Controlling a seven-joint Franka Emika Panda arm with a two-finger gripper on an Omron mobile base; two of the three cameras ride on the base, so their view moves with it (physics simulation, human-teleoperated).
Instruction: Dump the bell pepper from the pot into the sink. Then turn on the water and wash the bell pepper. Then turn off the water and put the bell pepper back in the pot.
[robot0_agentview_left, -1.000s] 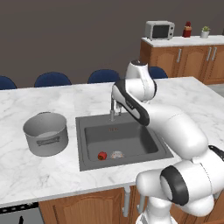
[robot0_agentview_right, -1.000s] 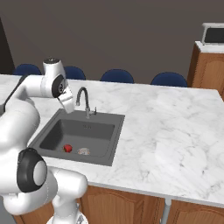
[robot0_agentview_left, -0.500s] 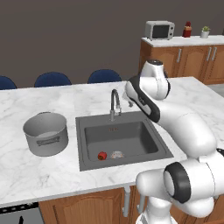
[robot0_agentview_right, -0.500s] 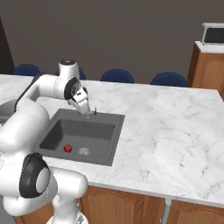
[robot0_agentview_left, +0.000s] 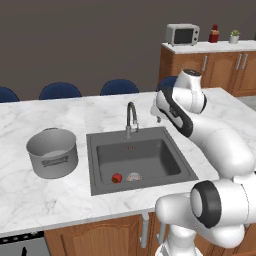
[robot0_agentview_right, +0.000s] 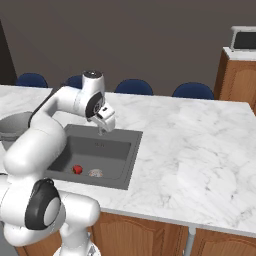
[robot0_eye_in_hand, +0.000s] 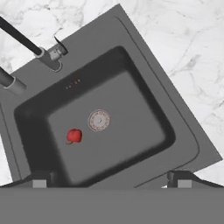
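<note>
Bell pepper (robot0_agentview_left: 116, 178) sits on the sink (robot0_agentview_left: 150, 177) floor by the front edge, just beside the drain (robot0_agentview_left: 133, 176). Pot (robot0_agentview_left: 52, 152) stands left on the counter (robot0_agentview_left: 45, 197). Gripper (robot0_agentview_right: 106, 123) hangs wide open, empty, high above the sink, toward its front right.
</note>
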